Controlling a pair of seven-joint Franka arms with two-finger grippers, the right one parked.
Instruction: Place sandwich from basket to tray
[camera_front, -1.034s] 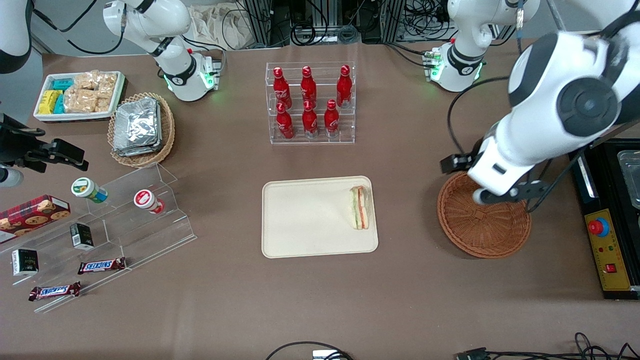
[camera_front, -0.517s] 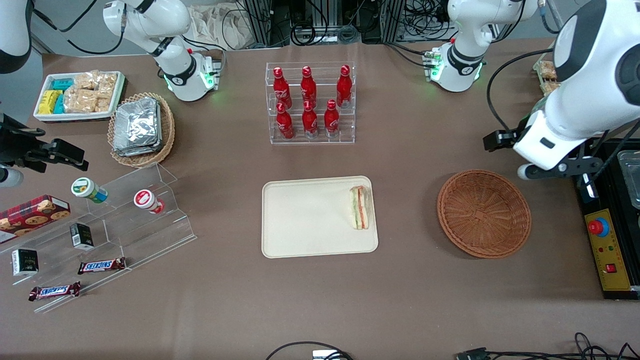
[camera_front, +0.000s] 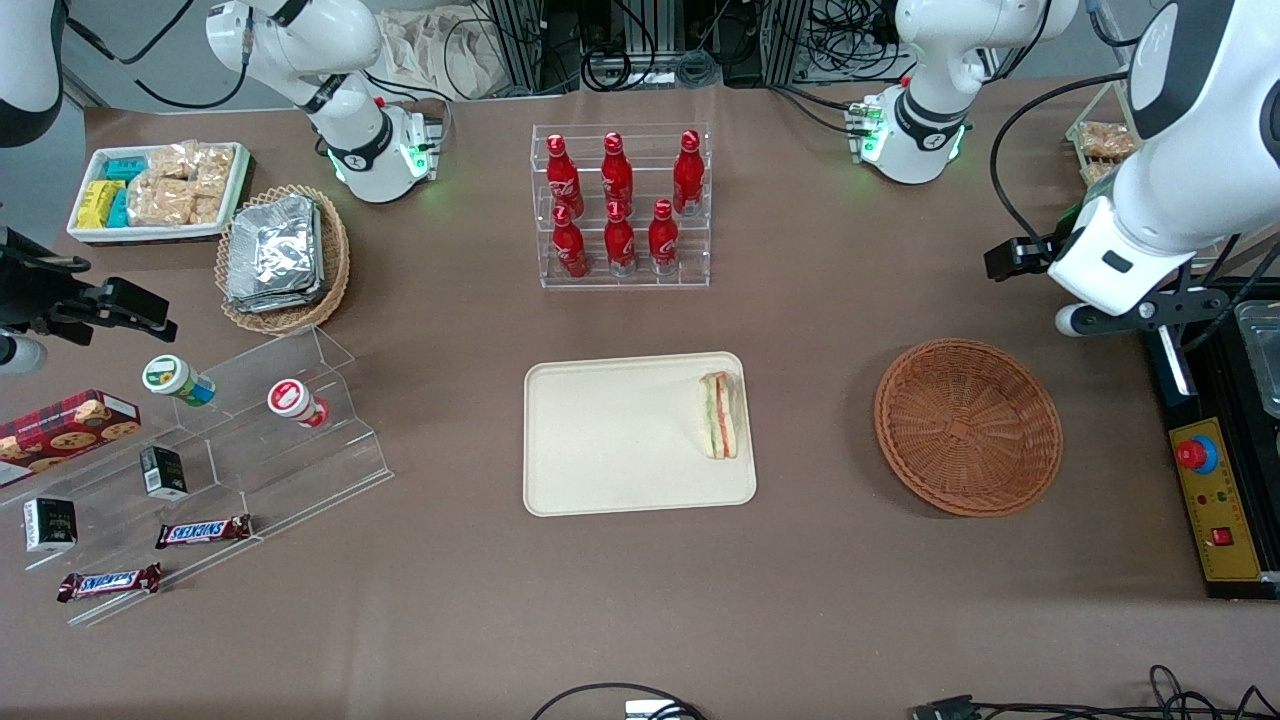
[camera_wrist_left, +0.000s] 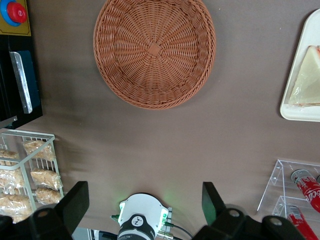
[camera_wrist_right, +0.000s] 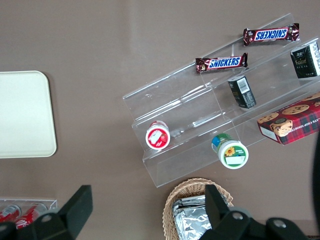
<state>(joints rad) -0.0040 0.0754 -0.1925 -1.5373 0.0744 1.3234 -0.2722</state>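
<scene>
Lying wedge-shaped sandwich (camera_front: 721, 414) on smooth tray (camera_front: 610, 440), gripper (camera_wrist_left: 141, 207) spread.

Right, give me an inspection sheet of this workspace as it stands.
Surface: brown table.
Job's things: triangular wedge sandwich lies in the cream rectangular tray; round reddish-brown wicker basket holds nothing.
Clutter: clear rack of red bottles; tan wicker basket of foil packets; white bin of snacks; clear stepped stand with candy bars, cups and small boxes.
Gripper: left gripper open, holding nothing, raised above the table, farther from the front camera than the wicker basket.
Cables: black cables hang at the working arm.
Surroundings: black control box with a red button toward the working arm's end.
</scene>
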